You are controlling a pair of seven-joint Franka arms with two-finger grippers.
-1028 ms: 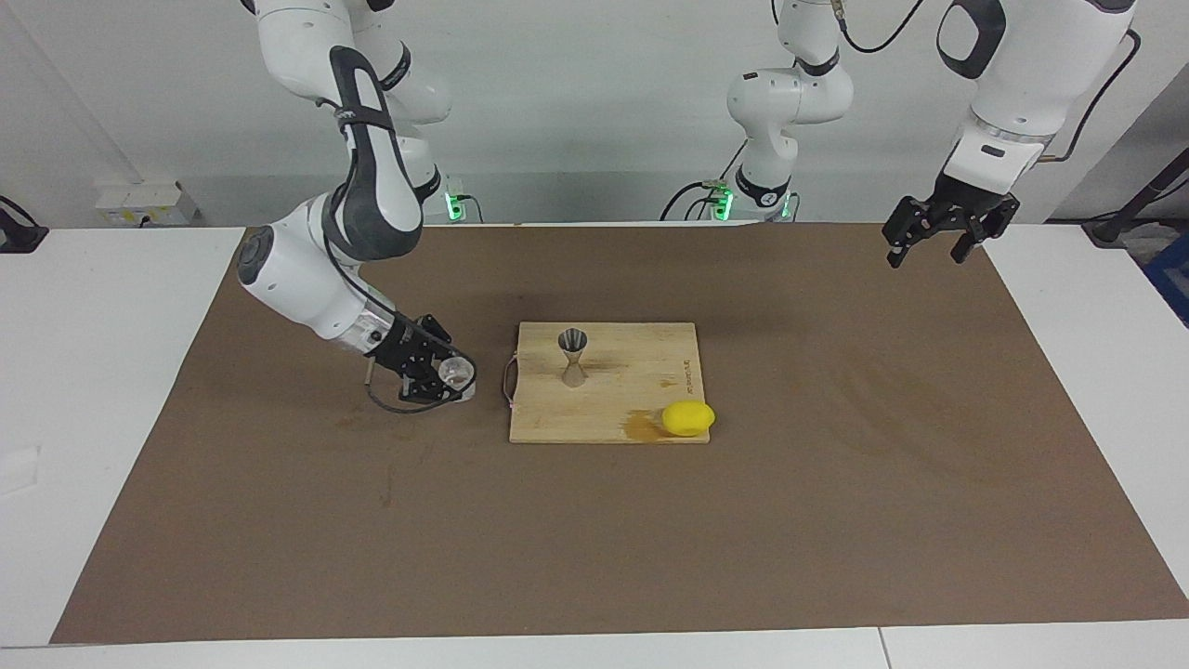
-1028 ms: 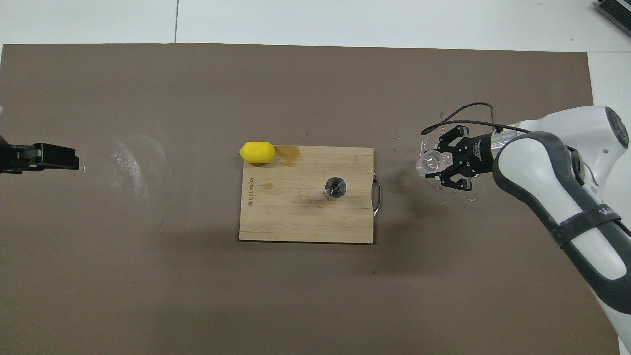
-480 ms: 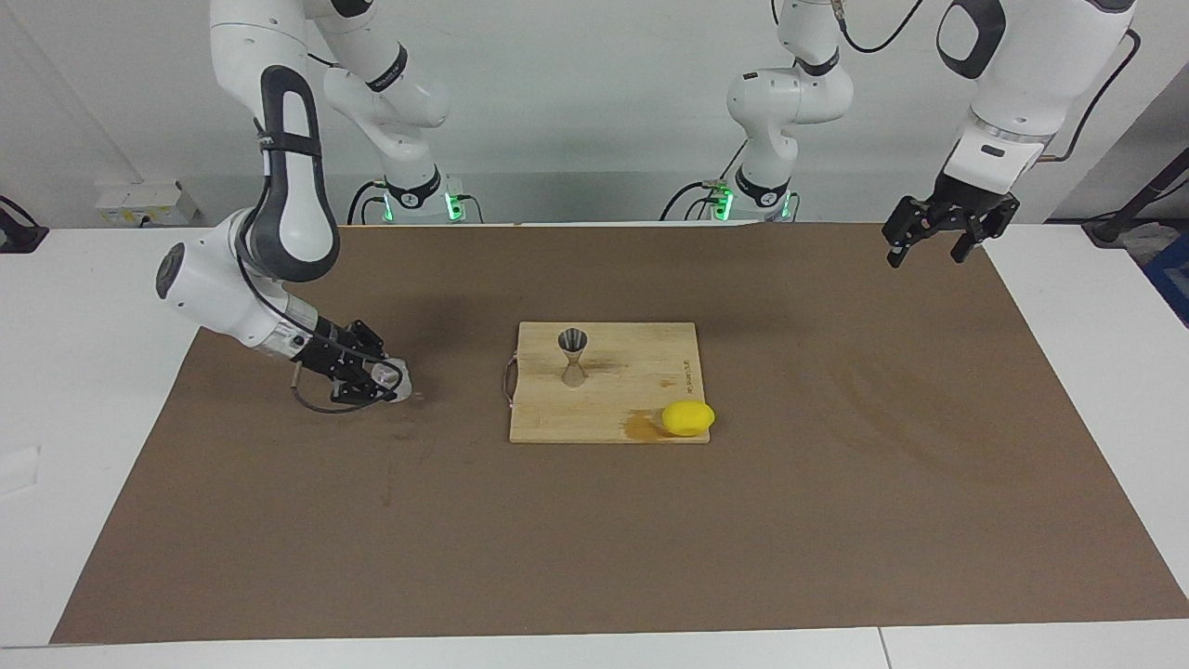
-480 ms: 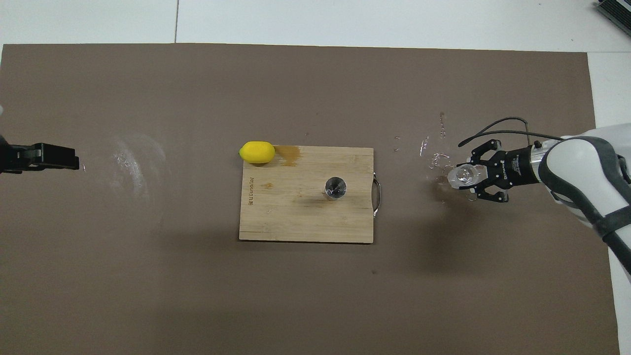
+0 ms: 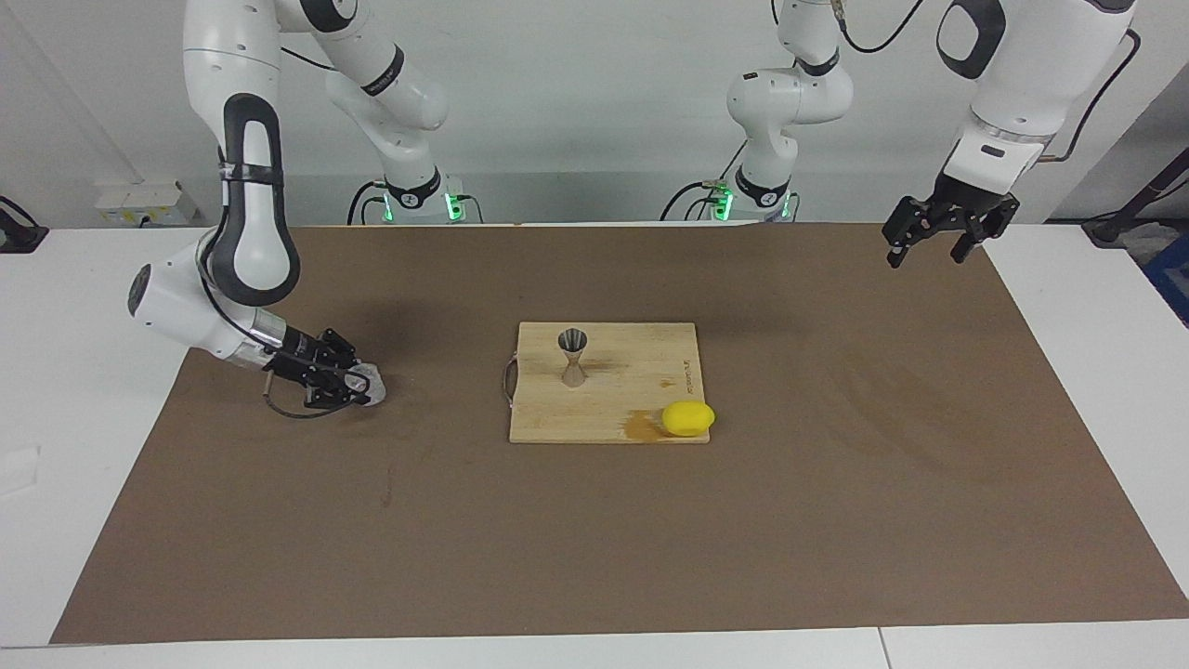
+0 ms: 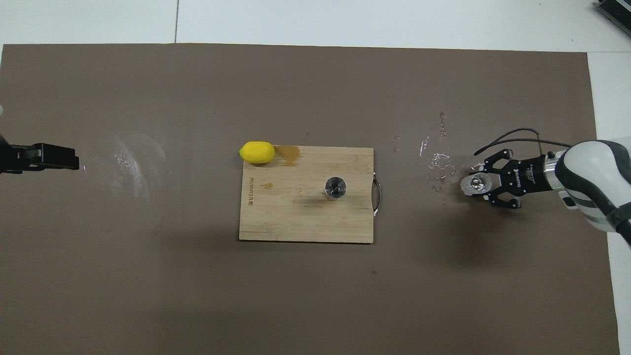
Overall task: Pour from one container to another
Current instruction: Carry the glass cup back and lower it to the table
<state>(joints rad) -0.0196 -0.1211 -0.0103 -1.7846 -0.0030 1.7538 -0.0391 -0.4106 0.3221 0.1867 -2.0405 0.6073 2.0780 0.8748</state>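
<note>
Surface: brown mat [image 5: 594, 520] spread over a white table [image 5: 84, 390], pale wall at the robots' end.
Left arm: waits; left gripper [image 5: 938, 243] hangs over the mat's edge at its own end, fingers spread wide, holding nothing.
Jigger: small silvery hourglass cup [image 5: 572, 357], two cones joined at a narrow waist, standing upright on the board in the half nearer the robots, close to the handle end; from above [image 6: 335, 188] its round mouth shows dark inside.
Right gripper: right gripper [image 5: 358, 383] low over the mat toward the right arm's end, well apart from the board, closed on the glass.
Glass: short clear tumbler [image 5: 370, 382] with thick walls, between the fingers, held about upright; from above [image 6: 475, 184] a pale round shape.
Board: pale wooden cutting board [image 5: 632, 390] at mid-mat, metal handle toward the right arm's end.
Lemon: yellow lemon [image 5: 688, 418] at the board's corner farthest from the robots, toward the left arm's end, beside a brown stain.
Mat marks: whitish flecks [image 6: 436, 160] between board and glass.
</note>
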